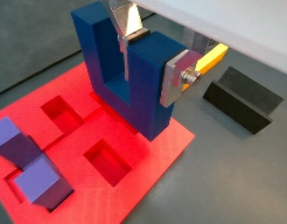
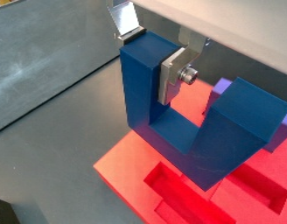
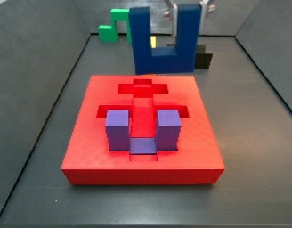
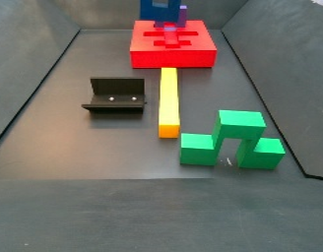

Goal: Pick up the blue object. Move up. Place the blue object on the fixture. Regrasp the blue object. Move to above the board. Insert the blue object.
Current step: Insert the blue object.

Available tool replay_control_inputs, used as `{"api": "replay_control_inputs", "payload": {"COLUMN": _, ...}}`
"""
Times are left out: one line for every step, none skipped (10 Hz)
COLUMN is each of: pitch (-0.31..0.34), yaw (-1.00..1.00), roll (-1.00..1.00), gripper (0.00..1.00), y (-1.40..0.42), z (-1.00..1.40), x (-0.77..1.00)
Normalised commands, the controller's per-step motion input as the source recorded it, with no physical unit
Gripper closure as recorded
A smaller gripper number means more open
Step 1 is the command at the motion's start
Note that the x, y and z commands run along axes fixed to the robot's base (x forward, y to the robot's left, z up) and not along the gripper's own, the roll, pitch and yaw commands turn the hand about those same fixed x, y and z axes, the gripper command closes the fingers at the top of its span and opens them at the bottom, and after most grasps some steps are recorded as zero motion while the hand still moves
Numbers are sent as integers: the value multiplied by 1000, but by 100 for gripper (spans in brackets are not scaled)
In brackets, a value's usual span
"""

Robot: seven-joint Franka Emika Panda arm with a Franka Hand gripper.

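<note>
We see the gripper (image 1: 154, 57) clamped on one upright prong of the blue object (image 1: 125, 79), holding it prongs-up in the air above the far edge of the board (image 3: 107, 156). A purple U-shaped block (image 3: 141, 129) sits in the board's near recess. The fixture (image 4: 115, 96) stands well apart on the floor, beside a yellow bar (image 4: 168, 100) and near the green blocks (image 4: 234, 140).

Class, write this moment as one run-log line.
pincer: shut on blue object | position: above board far edge | purple block: seated in board | blue object: not inserted
</note>
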Motion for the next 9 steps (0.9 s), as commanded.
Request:
{"api": "replay_control_inputs", "payload": {"pitch": -131, "yaw": 0, "roll": 166, "gripper": 100, "y": 137, "z": -269, "x": -123}}
{"api": "replay_control_inputs", "payload": {"pitch": -114, "yaw": 0, "roll": 91, "gripper": 100, "y": 97, "z": -326, "x": -60}}
{"api": "replay_control_inputs", "payload": {"pitch": -127, "yaw": 0, "roll": 6, "gripper": 100, "y": 54, "z": -289, "x": -134}}
{"api": "replay_control_inputs", "payload": {"pitch": -76, "yaw": 0, "roll": 0, "gripper": 100, "y": 23, "z": -266, "x": -120}}
{"api": "replay_control_inputs", "payload": {"pitch": -50, "yaw": 0, "roll": -107, "gripper": 100, "y": 129, "z": -234, "x": -260}}
{"api": "replay_control_inputs", "payload": {"pitch": -37, "yaw": -31, "roll": -146, "gripper": 100, "y": 254, "z": -217, "x": -269}}
{"api": "replay_control_inputs", "payload": {"pitch": -26, "yaw": -74, "roll": -116, "gripper": 100, "y": 297, "z": -189, "x": -254}}
{"api": "replay_control_inputs", "payload": {"pitch": -11, "yaw": -111, "roll": -94, "gripper": 100, "y": 243, "z": -189, "x": -231}}
{"api": "replay_control_inputs", "payload": {"pitch": -13, "yaw": -49, "roll": -119, "gripper": 100, "y": 109, "z": -200, "x": -163}}
